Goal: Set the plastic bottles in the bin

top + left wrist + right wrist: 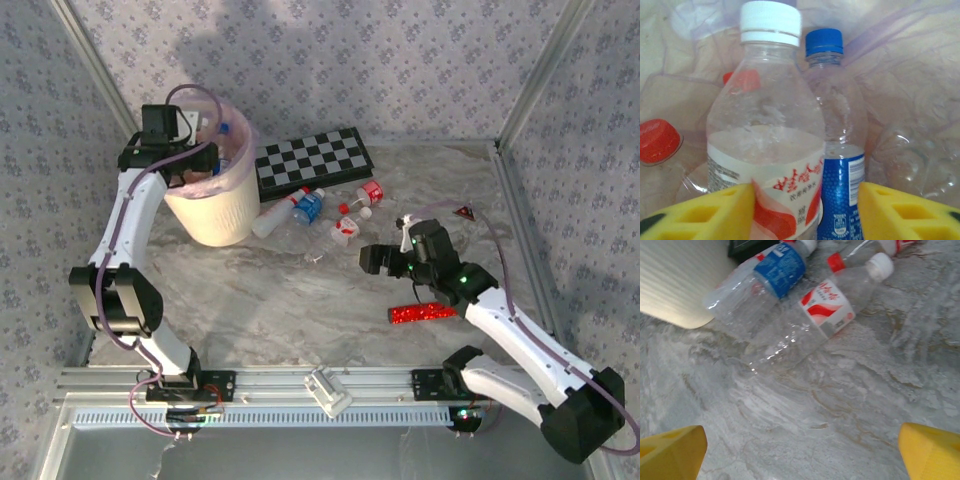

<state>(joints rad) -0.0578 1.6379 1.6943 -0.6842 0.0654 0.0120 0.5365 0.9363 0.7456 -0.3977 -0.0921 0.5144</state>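
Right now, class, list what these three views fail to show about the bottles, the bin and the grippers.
Left wrist: the white-capped bottle loses its base to the frame edge and the left gripper; grip unclear.
Top external: that gripper covers much of the bin mouth; bottle count hidden.
Right wrist: the top edge cuts off the topmost bottle.
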